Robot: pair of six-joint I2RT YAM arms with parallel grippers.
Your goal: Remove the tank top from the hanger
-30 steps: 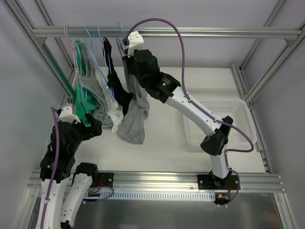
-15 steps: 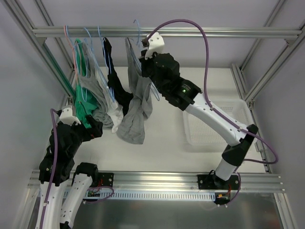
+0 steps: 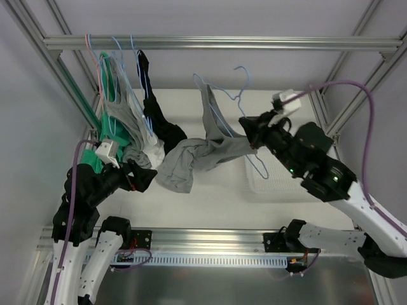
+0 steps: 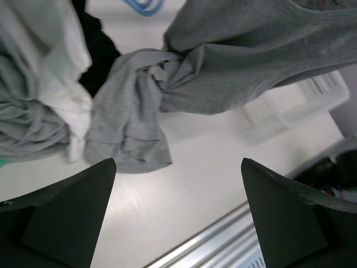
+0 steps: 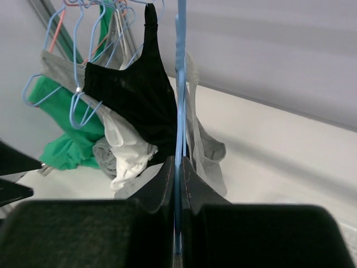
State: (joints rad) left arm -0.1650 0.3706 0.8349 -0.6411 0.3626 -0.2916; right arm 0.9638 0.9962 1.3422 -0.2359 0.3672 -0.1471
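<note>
The grey tank top hangs on a light blue wire hanger, off the rail. It stretches down and left to a bunched hem on the table. My right gripper is shut on the hanger wire; in the right wrist view the blue hanger runs up from between the closed fingers, with the tank top draped behind it. My left gripper is open, just left of the hem. In the left wrist view the tank top lies beyond the spread fingers, with nothing between them.
Several hangers stay on the rail at the back left, carrying green, white and black garments. A white basket sits on the table at the right, partly under my right arm.
My right arm has swung right and down from the rail, taking the blue hanger and grey tank top with it. My left gripper has shifted slightly right toward the hem.
</note>
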